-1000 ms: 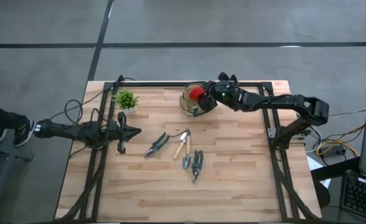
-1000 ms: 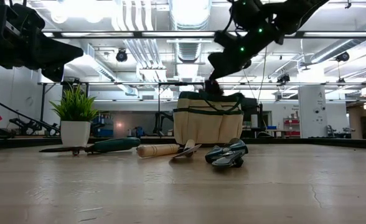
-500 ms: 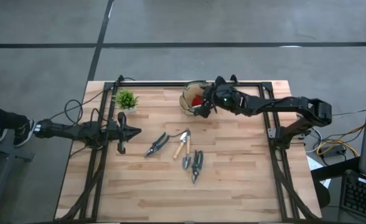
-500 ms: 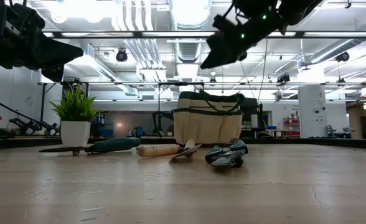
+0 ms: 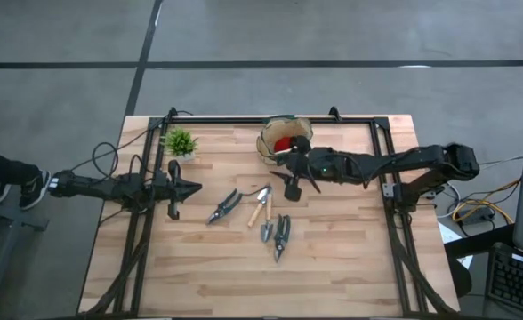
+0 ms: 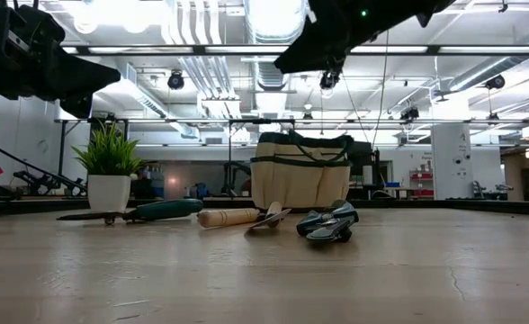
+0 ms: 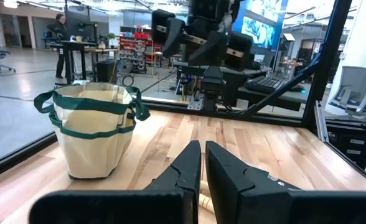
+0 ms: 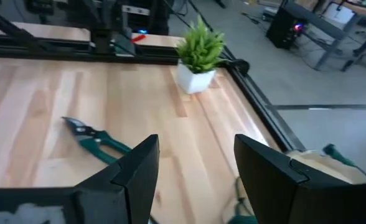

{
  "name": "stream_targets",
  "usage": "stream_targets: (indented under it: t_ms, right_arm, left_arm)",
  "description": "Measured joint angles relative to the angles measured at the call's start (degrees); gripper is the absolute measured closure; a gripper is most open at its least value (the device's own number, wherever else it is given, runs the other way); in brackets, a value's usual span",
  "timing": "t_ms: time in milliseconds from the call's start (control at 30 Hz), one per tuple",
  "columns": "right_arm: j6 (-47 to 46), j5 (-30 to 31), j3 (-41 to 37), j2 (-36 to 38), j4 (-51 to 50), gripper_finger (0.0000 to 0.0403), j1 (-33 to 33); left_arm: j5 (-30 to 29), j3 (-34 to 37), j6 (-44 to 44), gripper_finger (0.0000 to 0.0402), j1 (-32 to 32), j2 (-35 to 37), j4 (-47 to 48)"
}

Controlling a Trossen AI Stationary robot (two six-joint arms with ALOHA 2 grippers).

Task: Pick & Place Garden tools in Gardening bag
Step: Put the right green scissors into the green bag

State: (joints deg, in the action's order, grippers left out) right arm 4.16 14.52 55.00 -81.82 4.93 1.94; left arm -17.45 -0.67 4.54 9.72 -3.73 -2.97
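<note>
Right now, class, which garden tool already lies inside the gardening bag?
The red-headed tool: it sits inside the gardening bag, while both pruners and the trowel lie on the table.

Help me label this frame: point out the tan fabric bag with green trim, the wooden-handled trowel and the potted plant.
tan fabric bag with green trim (image 6: 300, 183), low view, front wall.
wooden-handled trowel (image 5: 256, 212), high view, handle.
potted plant (image 5: 181, 141), high view, leaves.

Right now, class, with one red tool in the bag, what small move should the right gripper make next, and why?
Probably swing the right gripper down toward the trowel. It hangs open and empty just clear of the bag, the red tool is already inside, and the trowel and two pruners lie on the table. The left gripper waits, shut.
</note>
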Motion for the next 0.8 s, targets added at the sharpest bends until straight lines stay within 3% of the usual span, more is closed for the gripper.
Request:
stream_targets:
  t_ms: [800]
  right_arm:
    - [-0.8, -0.1, 0.0, 0.0, 0.0, 0.0209, -9.9]
  left_arm:
    - [0.0, 0.0, 0.0, 0.0371, 0.0, 0.0, 0.0]
